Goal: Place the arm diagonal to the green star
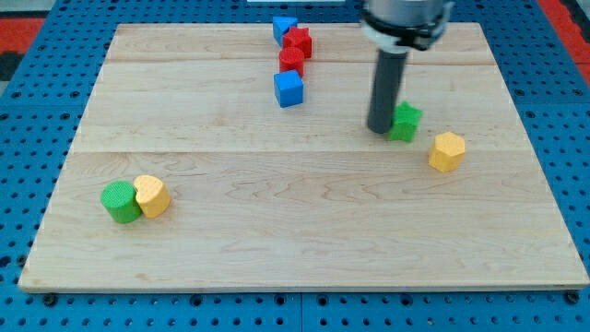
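The green star [406,121] lies on the wooden board [304,231] at the view's right, above the middle. My tip [381,128] rests on the board right against the star's left side, slightly below its centre. The rod rises from there to the arm at the view's top and hides part of the star's left edge.
A yellow hexagon block [447,151] lies just below and right of the star. A blue cube [289,89], a red block [291,61], a red star [298,41] and a blue block [284,28] stand in a column at top centre. A green cylinder [119,202] touches a yellow heart block [152,195] at lower left.
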You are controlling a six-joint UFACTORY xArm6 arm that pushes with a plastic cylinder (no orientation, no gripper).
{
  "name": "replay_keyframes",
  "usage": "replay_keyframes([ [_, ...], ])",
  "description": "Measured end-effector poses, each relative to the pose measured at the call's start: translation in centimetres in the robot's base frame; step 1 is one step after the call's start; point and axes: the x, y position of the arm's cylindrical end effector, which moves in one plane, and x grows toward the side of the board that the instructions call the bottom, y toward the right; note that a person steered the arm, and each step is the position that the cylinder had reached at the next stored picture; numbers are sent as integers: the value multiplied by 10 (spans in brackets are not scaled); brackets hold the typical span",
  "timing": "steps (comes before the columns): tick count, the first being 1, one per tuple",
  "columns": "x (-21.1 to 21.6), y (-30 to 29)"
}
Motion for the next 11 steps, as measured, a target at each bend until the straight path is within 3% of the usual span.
replay_keyframes([
  [1,0,16],
  [3,0,-60],
  [5,-2,-63],
  [7,-41,-64],
  [11,-42,-56],
])
